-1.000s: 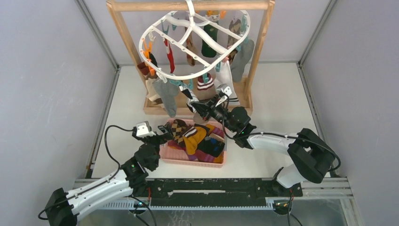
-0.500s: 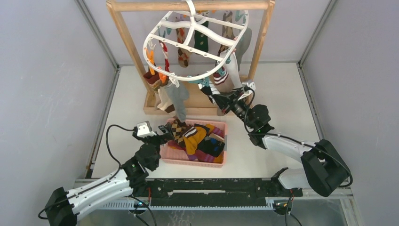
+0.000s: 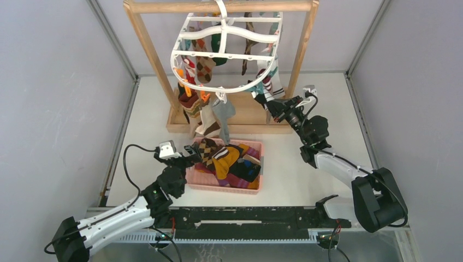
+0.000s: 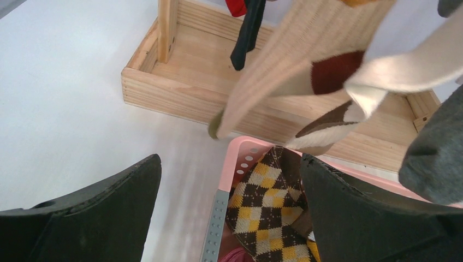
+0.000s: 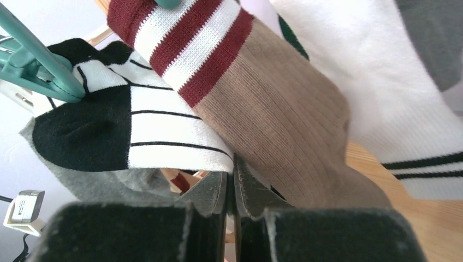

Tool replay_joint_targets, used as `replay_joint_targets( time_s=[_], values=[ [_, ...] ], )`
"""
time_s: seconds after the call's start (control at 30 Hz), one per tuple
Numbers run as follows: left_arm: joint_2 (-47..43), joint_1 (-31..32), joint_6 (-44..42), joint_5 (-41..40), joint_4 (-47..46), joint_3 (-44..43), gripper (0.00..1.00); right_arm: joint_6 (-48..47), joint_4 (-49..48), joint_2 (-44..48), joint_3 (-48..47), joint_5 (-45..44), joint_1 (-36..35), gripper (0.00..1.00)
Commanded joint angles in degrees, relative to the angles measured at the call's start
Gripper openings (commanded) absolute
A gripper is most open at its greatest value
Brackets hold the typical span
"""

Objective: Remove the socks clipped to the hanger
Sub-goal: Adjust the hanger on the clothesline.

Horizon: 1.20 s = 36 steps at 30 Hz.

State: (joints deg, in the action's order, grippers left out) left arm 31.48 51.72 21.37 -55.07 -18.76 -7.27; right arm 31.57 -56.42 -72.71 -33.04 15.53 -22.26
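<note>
The white hanger (image 3: 180,41) hangs from the wooden frame's top bar and is tilted. Several socks (image 3: 210,115) dangle from its orange and teal clips. My right gripper (image 3: 271,105) is at the hanger's lower right rim. In the right wrist view it (image 5: 232,176) is shut on the edge of a black-and-white striped sock (image 5: 136,125), which a teal clip (image 5: 38,71) holds, beside a beige sock with a red-striped cuff (image 5: 273,109). My left gripper (image 3: 191,153) is open and empty over the pink basket's left rim (image 4: 240,158), above an argyle sock (image 4: 267,207).
The wooden frame stand (image 3: 146,38) has a tray base (image 4: 180,87) just behind the pink basket (image 3: 224,188), which holds several loose socks. A beige sock (image 4: 284,71) and a grey sock (image 4: 437,147) hang close above my left gripper. Grey walls enclose the table.
My right gripper has moved right and back, still shut on the sock. The hanger has swung and tilted with it and its socks shifted. The left arm has not moved.
</note>
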Motion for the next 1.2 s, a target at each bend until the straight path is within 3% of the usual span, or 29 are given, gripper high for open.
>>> replay_joint_targets(
  time_s=[0.0,0.33,0.47,0.57,0.8,1.17],
  values=[
    [-0.47,-0.38,-1.17,0.13,-1.32,0.85,1.0,3.47,-1.92,1.43,-1.06,3.37,3.32,0.11],
    [-1.1,-0.33,-0.34,0.57,0.06,0.87,1.0,3.85,3.19,1.55,-3.08,6.48,5.77,0.19],
    [-1.82,-0.35,-0.01,0.81,0.66,0.94,1.0,2.46,9.38,4.13,-3.0,6.79,5.71,0.45],
    [-2.39,-0.4,-0.06,0.97,0.81,1.07,1.0,-0.83,16.5,6.77,-2.89,5.0,4.36,0.56],
    [-2.36,-0.34,-0.23,1.57,0.68,0.74,1.0,-12.11,29.42,14.59,0.38,-11.07,-7.82,0.6],
    [-3.07,-0.39,-0.16,2.3,2.02,0.25,1.0,-18.73,33.37,24.18,8.02,-31.23,-25.65,0.6]
  ],
)
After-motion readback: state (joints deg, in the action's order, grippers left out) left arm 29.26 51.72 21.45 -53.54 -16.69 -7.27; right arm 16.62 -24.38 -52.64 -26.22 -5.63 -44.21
